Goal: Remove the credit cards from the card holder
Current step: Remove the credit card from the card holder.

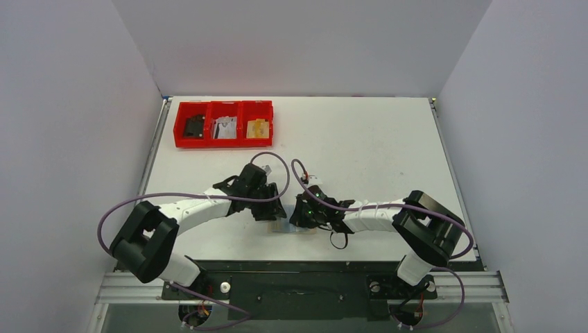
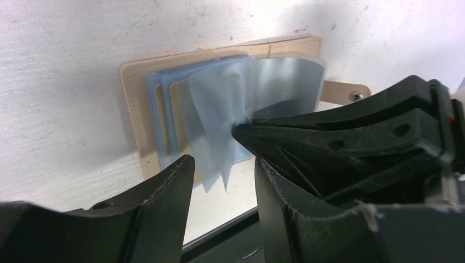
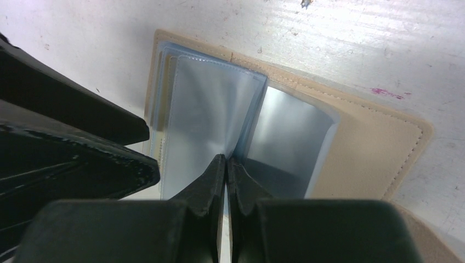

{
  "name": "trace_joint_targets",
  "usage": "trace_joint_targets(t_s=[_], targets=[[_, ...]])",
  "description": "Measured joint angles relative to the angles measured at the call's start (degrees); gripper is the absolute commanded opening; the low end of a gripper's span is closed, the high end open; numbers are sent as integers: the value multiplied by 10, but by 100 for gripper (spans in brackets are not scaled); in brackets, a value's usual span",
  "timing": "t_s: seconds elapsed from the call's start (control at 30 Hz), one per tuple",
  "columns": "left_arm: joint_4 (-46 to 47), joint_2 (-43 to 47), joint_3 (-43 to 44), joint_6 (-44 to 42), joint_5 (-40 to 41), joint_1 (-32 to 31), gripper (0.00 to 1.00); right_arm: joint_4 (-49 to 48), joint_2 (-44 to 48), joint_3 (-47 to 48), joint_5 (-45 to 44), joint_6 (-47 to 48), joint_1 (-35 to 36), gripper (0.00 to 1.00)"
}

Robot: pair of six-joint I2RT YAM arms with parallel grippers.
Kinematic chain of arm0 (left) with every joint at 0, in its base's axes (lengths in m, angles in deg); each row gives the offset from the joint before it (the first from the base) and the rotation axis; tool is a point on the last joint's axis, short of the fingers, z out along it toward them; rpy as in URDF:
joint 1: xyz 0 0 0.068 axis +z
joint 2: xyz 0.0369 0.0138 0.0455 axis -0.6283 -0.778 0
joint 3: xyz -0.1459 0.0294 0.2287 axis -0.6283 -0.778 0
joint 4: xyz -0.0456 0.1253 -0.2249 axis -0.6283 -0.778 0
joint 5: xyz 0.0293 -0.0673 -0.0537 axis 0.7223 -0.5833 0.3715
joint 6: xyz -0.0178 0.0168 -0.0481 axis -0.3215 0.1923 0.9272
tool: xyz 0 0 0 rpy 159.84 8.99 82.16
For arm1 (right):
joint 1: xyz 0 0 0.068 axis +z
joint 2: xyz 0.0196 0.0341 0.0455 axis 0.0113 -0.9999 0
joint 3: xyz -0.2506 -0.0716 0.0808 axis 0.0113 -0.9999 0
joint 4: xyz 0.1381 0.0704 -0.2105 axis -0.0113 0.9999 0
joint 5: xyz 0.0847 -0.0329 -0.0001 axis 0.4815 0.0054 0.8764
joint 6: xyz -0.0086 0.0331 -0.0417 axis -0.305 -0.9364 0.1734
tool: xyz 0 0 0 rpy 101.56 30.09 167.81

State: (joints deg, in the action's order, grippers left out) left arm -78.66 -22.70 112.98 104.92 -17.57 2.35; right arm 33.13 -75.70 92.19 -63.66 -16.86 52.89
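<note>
Tan card holder (image 3: 362, 148) lies open near the front edge of the table (image 1: 360, 139), long axis running arm to arm, as the right gripper (image 3: 226, 160), closed, seemingly pinches one clear leaf (image 3: 214, 115) upright and the left gripper (image 2: 224, 164), jaws apart, straddles the leaves from the opposite side.

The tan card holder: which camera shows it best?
The left wrist view: the card holder lies open, with most of its outline, pale-blue sleeves and snap tab visible. The right wrist view is closer but crops it; the top view shows only a sliver.
</note>
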Motion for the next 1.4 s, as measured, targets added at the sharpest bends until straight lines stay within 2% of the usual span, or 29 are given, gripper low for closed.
trace_joint_targets(t_s=[0.5,0.63,0.7,0.73,0.8,0.93,1.0,1.1,1.2,1.27,1.4], targets=[[37,-33,-6,9,-7,-15,40,-5,-3,-1,12,-8,-7,0],[45,-40,-6,13,-7,-22,28,-6,-3,-1,13,-9,-7,0],[51,-47,-6,18,-6,-25,17,-6,-4,-1,13,-9,-7,0],[55,-50,-7,20,-5,-27,8,-6,-4,-1,13,-9,-7,0],[59,-54,-9,24,-3,-29,0,-5,-3,-1,13,-9,-7,0],[60,-54,-12,26,7,-33,0,9,-3,6,12,-6,-7,1],[59,-53,-12,28,11,-35,0,27,-3,16,12,-4,-7,9],[56,-45,-13,32,23,-39,0,54,-2,30,10,0,-7,27],[52,-32,-13,34,34,-42,0,94,14,40,4,5,-8,41],[50,-24,-13,34,40,-42,0,120,30,47,-1,8,-10,46],[47,-15,-13,34,50,-43,0,174,76,69,-20,15,-15,48]])
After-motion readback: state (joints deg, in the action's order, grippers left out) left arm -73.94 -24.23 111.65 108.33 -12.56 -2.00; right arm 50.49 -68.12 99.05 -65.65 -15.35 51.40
